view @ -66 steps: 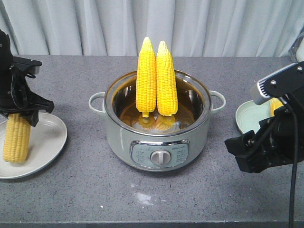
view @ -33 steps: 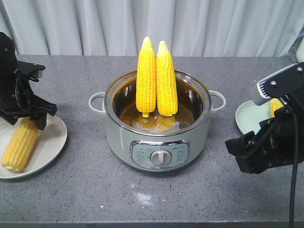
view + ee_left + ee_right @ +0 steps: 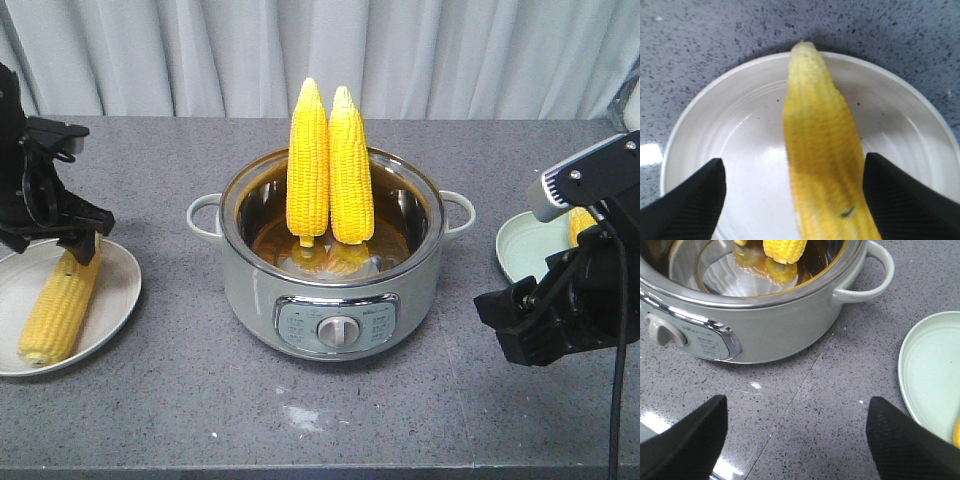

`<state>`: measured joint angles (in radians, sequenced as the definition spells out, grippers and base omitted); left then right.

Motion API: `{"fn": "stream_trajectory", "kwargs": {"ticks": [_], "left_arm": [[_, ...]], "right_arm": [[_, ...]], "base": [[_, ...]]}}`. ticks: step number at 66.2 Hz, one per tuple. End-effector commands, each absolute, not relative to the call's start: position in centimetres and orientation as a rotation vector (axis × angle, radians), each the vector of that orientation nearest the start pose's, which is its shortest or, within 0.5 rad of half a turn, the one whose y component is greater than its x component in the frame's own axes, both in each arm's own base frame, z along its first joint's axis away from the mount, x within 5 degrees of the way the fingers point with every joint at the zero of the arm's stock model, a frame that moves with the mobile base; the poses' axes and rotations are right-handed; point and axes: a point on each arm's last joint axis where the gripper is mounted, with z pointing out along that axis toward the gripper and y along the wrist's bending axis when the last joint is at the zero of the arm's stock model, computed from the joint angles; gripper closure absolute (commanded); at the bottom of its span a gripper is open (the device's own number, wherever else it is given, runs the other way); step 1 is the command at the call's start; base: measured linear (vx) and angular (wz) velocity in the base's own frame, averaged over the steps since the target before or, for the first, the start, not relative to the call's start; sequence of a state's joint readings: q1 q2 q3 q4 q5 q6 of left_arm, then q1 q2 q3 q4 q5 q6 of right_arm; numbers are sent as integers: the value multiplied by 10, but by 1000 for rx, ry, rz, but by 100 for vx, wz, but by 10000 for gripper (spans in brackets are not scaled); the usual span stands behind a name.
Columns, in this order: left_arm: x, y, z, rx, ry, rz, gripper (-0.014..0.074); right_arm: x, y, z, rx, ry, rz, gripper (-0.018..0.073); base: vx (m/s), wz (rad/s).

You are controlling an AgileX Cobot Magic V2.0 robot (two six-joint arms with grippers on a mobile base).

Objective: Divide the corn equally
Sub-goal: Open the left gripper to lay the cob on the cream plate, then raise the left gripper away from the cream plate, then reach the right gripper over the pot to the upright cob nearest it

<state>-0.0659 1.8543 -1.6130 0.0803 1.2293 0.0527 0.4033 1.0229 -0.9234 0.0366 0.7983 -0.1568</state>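
One corn cob point(image 3: 60, 305) point(image 3: 822, 150) lies flat on the white plate point(image 3: 115, 290) point(image 3: 730, 125) at the left. My left gripper point(image 3: 55, 238) point(image 3: 792, 200) hovers over the cob's upper end, open, with the cob lying loose between the fingers. Two more cobs point(image 3: 308, 165) point(image 3: 351, 170) stand upright, side by side, in the cooking pot point(image 3: 330, 290) point(image 3: 770, 330). Another cob point(image 3: 582, 222) point(image 3: 957, 432) rests on the pale green plate point(image 3: 520, 250) point(image 3: 930, 370), mostly hidden by my right arm. My right gripper point(image 3: 515, 325) point(image 3: 795, 440) is open over bare table between pot and green plate.
The pot has side handles point(image 3: 203, 215) point(image 3: 875, 275) and a front control knob point(image 3: 337, 330). A grey curtain hangs behind the speckled grey table point(image 3: 300, 410). The table's front edge runs near the bottom of the front view.
The cob that hung upright in my left gripper has tipped over and now lies on the white plate. The left gripper has let go and lifted slightly. The right arm is unmoved.
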Motion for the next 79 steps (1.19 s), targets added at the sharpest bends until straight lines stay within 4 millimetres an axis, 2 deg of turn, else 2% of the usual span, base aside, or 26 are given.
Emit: {"fn": "stream_trajectory", "kwargs": {"ticks": [1,23,28,35,50,65,79], "left_arm": [[369,-23,321,198,2825,68,45],[329,-59,382,351,2596,-15,45],[318,-65,393,376,2540,-29,45],[300,-73,397,416,2453,-47,45],[264,-83,387,524,2310,-80,45],[232,-88,377,532,2226,-173,45],[214,-87,366,518,2169,-237,45]], "right_arm": [[183,81,351,-625,2211,165,0],[183,81,351,-626,2214,165,0],[183,81,351,-626,2214,165,0],[183,81,351,-625,2214,166,0],[183,82,352,-616,2209,184,0],[186,83,354,-564,2188,216,0],[210,66,359,-404,2215,198,0]], "base": [[0,0],[0,0],[0,0],[0,0],[0,0],[0,0],[0,0]]}}
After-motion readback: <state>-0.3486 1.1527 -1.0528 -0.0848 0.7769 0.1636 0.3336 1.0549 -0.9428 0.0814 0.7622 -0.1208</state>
